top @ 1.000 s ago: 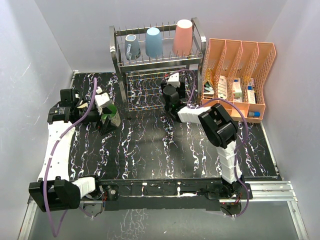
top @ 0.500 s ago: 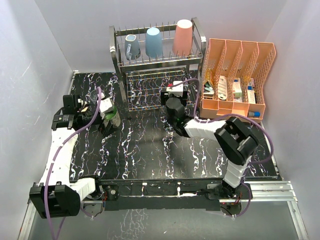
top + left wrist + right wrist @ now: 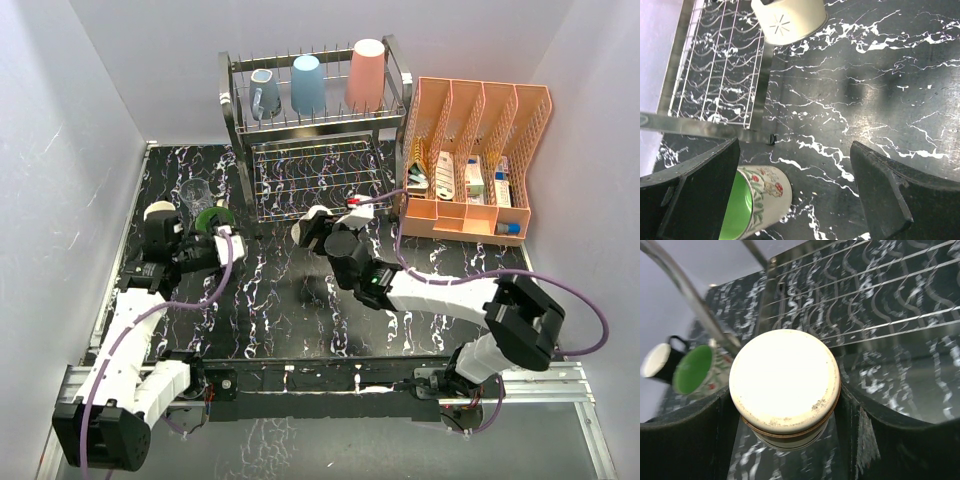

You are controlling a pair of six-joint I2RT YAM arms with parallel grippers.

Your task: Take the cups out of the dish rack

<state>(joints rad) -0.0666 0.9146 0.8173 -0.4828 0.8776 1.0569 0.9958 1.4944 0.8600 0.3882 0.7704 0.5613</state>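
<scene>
Since a second ago the right arm has come away from the rack, while the left has stayed at its work. The left fingers (image 3: 700,195), then set about the green-lined, flower-printed mug (image 3: 213,220), have stayed by it and come down a little. They now stand wide apart and hold nothing, and the mug stands upright on the black, white-veined bench (image 3: 270,320), just beside one finger in the left wrist view. The right fingers (image 3: 880,440), which were reaching into the lower tier of the shiny two-tier wire dish rack (image 3: 240,130), have pulled out toward the centre of the frame. They are part-closed on the cream round cup (image 3: 784,375), gripping it by its sides, over the bench just in front of the rack. Judgement: one cup being reached for, one in transit, three yet to be taken. Containers: the rack's upper tier carries a grey-blue handled mug (image 3: 265,95), a light-blue tumbler (image 3: 307,85) and a salmon-pink tumbler (image 3: 366,75), all mouth-down. The lower tier shows bare wire only. At the upper left of the bench, near the printed mug, stand a clear glass (image 3: 196,193) and a dark handled cup with a pale inside (image 3: 159,212). Nothing shows inside the mug. The orange plastic slotted organizer (image 3: 475,110) at the right holds small boxes and packets and is no part of the job.
</scene>
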